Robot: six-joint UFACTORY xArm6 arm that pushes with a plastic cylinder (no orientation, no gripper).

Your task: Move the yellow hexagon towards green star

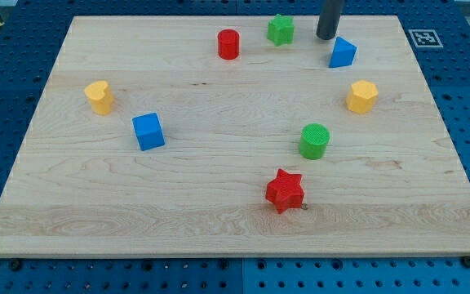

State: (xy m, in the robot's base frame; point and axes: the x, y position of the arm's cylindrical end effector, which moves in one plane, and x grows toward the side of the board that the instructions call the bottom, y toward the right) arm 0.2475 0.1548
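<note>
Yellow hexagon point(362, 96): on the desk point(219, 204) at the view's right, well apart from the green star point(281, 29).
My tip point(326, 37): between green star and blue triangular block point(343, 53), touching neither.
Hand: I have none, only the rod.

Non-task items on wooden board point(219, 220): red cylinder point(228, 43) at 12 o'clock; blue triangular block point(343, 53) at 1; green cylinder point(314, 140) at 4; red star point(285, 190) at 5; blue cube point(148, 131) and yellow heart-like block point(99, 96) at 9.
</note>
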